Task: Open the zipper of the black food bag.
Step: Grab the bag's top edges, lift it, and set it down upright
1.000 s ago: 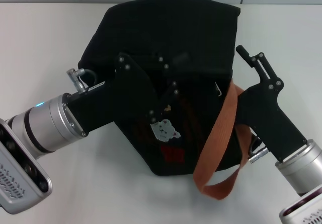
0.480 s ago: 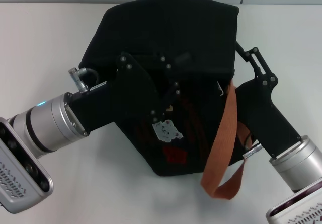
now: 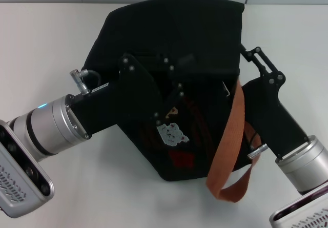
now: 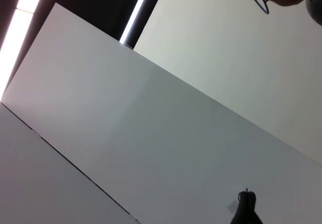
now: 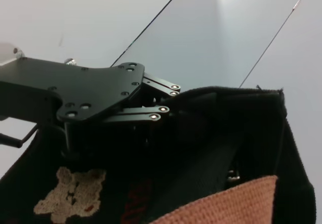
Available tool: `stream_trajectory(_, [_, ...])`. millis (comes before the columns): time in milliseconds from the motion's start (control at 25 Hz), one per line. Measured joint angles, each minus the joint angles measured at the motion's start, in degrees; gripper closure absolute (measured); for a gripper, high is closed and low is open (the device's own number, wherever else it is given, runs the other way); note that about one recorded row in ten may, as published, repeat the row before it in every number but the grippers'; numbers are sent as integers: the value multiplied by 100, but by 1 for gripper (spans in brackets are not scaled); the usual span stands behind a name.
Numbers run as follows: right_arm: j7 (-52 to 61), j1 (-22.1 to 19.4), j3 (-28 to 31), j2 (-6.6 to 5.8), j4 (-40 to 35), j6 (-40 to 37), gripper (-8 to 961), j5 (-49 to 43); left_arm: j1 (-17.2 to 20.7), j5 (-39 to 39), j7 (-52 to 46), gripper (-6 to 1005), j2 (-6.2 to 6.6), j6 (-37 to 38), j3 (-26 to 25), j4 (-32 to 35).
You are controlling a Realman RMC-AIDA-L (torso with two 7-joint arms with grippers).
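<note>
The black food bag [image 3: 169, 48] is seen at the middle of the white table [image 3: 36, 43], held by the left gripper.

The zipper cannot be made out against the dark fabric. A bear patch [image 3: 171, 134] and red lettering [image 3: 180, 159] are shown on the bag's front, and an orange-brown handle [image 3: 228, 146] is draped toward 5 o'clock. The left gripper [image 3: 171, 92] is laid over the bag from 9 o'clock, its fingers buried in black cloth and clenched on it. The right gripper [image 3: 245, 54] is set against the bag's edge at 3 o'clock, and its fingers are open.
</note>
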Motion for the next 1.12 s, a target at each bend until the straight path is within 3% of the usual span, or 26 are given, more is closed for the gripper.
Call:
stream_trajectory(120, [0, 26, 0, 0, -10, 12, 200, 0, 0, 0, 0, 910, 0, -2, 0, 0])
stream_trajectory(800, [2, 192, 0, 0, 16, 389, 578, 34, 21, 2, 0, 910, 0, -15, 0, -17])
stream_trajectory(920, [-74, 199, 0, 0, 29, 392, 795, 27, 26, 2, 0, 910, 0, -11, 0, -18])
stream_trajectory(1120, [-330, 171, 47, 0, 137, 389, 868, 42, 32, 0, 0, 910, 0, -2, 0, -17])
